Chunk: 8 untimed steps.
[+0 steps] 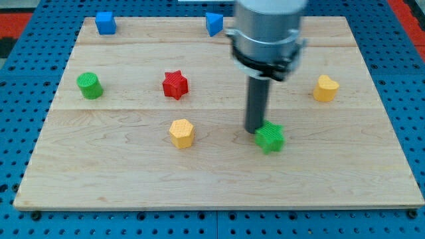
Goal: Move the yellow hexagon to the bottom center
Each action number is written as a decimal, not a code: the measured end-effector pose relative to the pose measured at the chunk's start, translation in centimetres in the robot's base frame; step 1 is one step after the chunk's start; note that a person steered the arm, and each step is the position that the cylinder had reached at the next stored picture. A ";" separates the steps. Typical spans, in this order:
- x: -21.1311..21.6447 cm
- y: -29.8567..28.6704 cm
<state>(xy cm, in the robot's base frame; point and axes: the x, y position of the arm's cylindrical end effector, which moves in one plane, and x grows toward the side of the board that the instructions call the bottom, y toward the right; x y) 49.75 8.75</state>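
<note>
Right against my tip [255, 130]: green star [270, 138].

Seven blocks [180, 133] – perhaps – one board [219, 186].

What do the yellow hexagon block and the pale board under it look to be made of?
Yellow hexagon block: probably matte plastic, possibly 3D-printed, judging by its fine ridged texture. Pale board: light wood, low sheen, with visible grain and plank seams.

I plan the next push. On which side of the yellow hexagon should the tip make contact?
Its upper face: the yellow hexagon must go down and slightly right. My tip stands at its right, touching the green star, so probably circle round above first.
</note>
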 end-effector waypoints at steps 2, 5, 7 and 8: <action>2.0 2.8; -0.8 -15.1; -0.1 -19.1; -1.1 -19.0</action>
<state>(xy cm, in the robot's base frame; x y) 48.66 -10.25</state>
